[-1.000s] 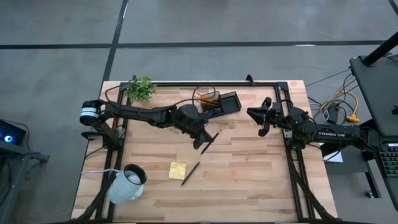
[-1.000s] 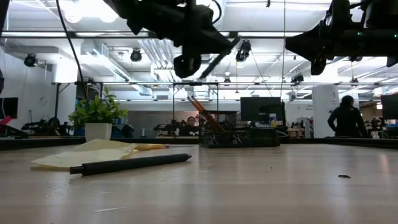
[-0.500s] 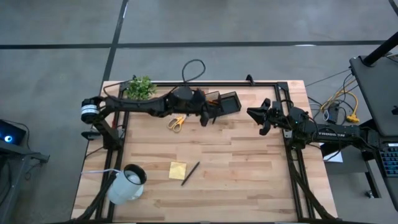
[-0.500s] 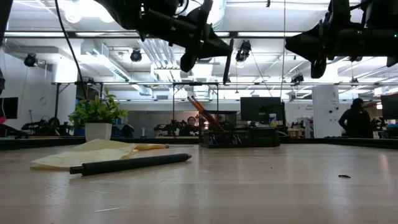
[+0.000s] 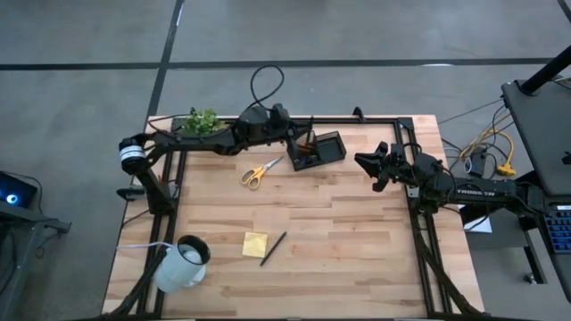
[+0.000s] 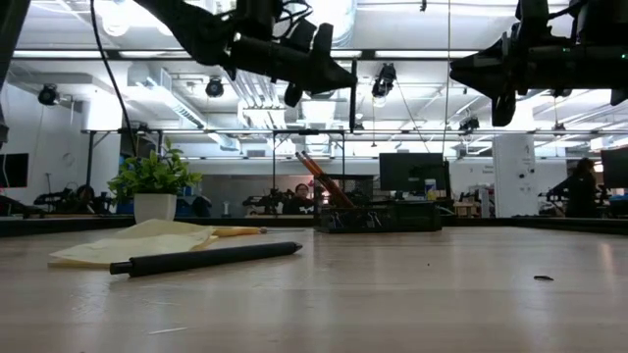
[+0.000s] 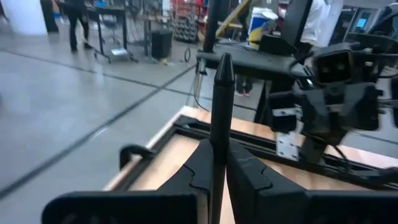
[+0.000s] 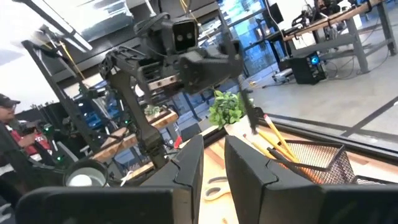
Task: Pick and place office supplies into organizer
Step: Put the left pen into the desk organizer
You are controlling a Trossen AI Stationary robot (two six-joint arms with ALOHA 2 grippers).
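Above the organizer [image 5: 318, 149], the left gripper [image 5: 299, 143] clamps a dark pen [image 6: 353, 95] upright, apparently so it can drop into a compartment. Right gripper [image 5: 375, 170] waits at the table's right edge, empty, fingers slightly parted.

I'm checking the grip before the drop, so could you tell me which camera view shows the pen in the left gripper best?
The left wrist view: the dark pen stands upright, pinched by the left gripper. The low view shows it as a thin vertical line; the high view only a dark sliver over the organizer; the right wrist view shows it small and distant.
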